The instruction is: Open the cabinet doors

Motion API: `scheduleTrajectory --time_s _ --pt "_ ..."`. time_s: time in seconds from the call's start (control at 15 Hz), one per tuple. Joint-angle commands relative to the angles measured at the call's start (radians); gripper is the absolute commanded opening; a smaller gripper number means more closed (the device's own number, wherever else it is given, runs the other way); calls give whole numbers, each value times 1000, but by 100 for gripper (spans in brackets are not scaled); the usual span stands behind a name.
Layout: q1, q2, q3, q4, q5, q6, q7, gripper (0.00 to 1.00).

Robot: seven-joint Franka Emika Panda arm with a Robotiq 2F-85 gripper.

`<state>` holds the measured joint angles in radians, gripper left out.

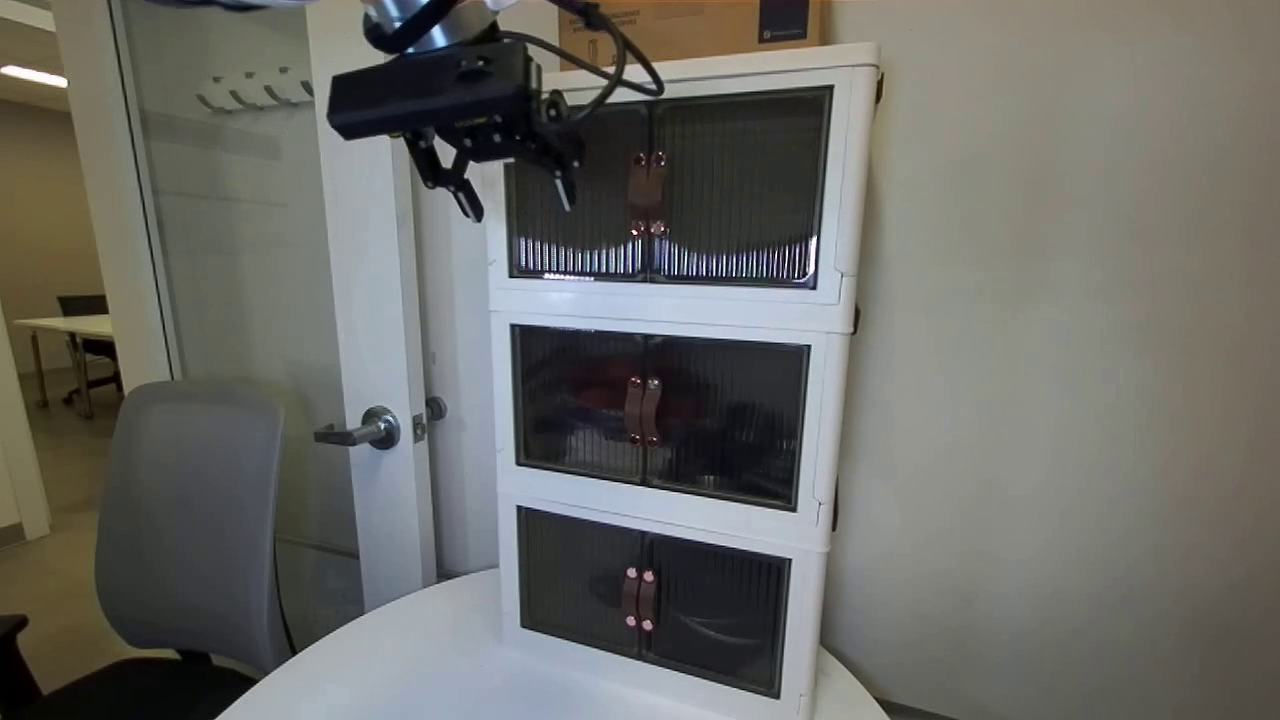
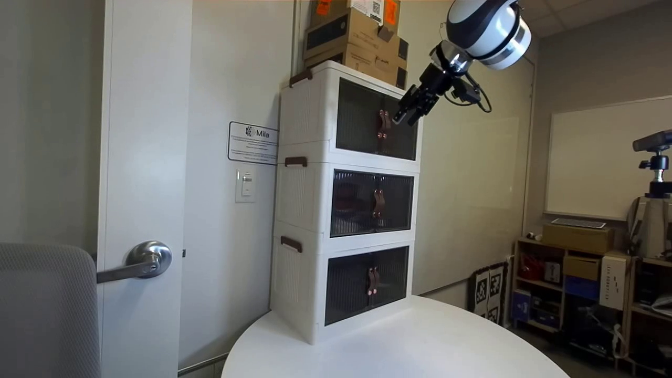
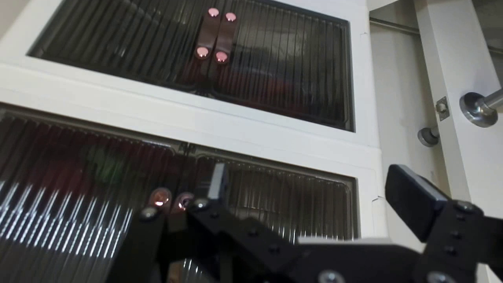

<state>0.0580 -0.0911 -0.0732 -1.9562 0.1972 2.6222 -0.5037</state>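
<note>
Fingers (image 3: pixel 410 202) stand apart near the closed top cabinet doors (image 1: pixel 740 180); wall sign (image 2: pixel 253 144) reads "Mila."

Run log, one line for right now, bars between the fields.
top-tier cabinet doors: both shut | their handles: not gripped | gripper: open, empty, at top-tier height | status: opening not yet done

boxes (image 2: pixel 362 39) lie atop the cabinet (image 1: pixel 660 307) on the table (image 1: pixel 410 665), the claw (image 1: pixel 519 200) is before its top doors (image 1: pixel 695 190), and a chair (image 1: pixel 190 520) stands left of the cabinet in both exterior views.
</note>
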Motion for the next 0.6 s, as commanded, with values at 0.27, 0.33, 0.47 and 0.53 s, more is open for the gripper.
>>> scheduleTrajectory --time_s 0.27,0.33,0.47,0.53 --pt "-65 311 25 411 142 -72 -213 100" --pt "-81 346 38 460 137 -82 -209 100" --pt "-73 418 20 556 133 -93 -185 100" --pt "-79 449 22 597 122 -92 -170 100"
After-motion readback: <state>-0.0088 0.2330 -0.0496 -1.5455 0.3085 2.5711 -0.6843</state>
